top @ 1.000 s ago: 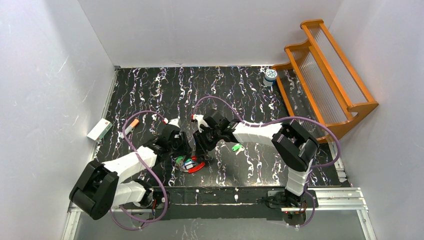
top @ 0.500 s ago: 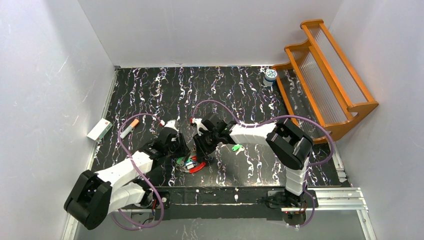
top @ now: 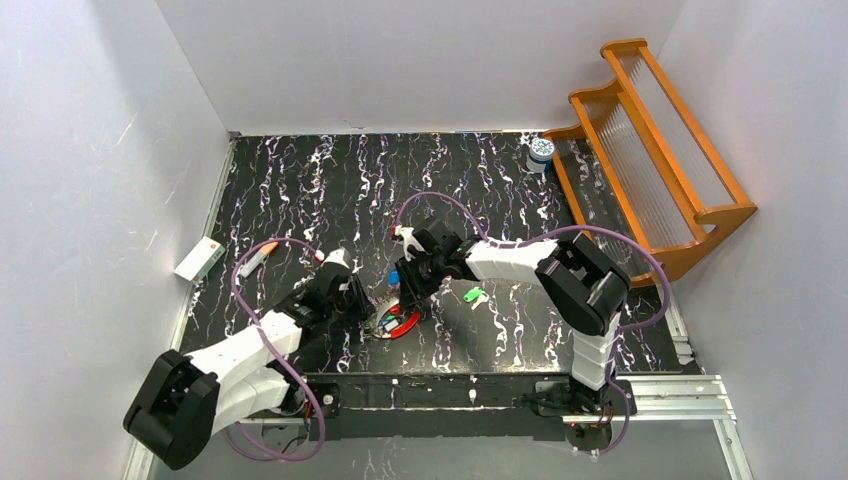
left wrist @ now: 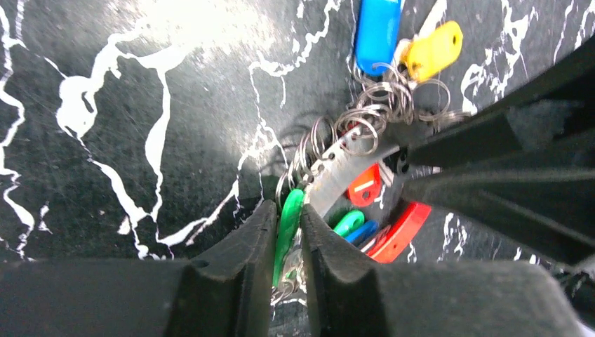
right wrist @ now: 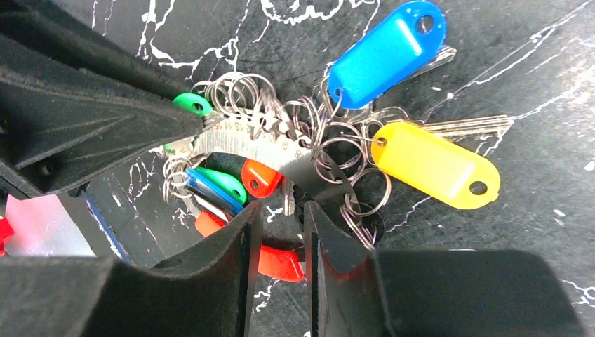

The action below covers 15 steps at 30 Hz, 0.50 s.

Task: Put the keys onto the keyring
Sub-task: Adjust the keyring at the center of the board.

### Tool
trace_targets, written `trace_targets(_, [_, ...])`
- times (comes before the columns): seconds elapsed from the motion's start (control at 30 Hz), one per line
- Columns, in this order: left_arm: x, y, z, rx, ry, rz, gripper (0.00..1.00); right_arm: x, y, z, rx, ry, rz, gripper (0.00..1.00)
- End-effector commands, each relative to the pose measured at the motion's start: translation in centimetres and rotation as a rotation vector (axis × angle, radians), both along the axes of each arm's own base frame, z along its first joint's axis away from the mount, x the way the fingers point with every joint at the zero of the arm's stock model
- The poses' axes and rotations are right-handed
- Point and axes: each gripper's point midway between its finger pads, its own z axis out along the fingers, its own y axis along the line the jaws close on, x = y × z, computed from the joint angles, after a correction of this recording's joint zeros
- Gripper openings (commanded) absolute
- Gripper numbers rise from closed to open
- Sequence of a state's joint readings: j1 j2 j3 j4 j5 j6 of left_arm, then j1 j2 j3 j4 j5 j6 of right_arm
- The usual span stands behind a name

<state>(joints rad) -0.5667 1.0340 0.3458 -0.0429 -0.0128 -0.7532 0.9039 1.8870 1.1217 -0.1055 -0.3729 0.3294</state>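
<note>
While the left gripper pinches a green key at lower centre, the right gripper, its hold unclear, should steady the keyring.

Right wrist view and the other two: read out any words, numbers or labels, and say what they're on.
No text reads clearly.
keyring: tiny stamped marks on its metal band, too blurred to read.
blue tag, yellow tag: blank.
white box, jar: printing too small to read.
</note>
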Motion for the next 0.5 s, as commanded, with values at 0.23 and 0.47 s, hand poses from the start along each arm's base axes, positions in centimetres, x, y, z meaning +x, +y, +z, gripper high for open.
trace_targets(0.23, [-2.1,-2.2,2.4,-0.200,-0.038,-0.090,0.05,0.8,-5.0,-5.1,-0.215,0.037,-0.085,0.37])
trace_targets(0.47, [-1.5,-4.0,6.5,-0.308,-0.201,-0.199,0.10,0.8,-4.5,-4.9,-0.199,0.045,-0.077,0.37])
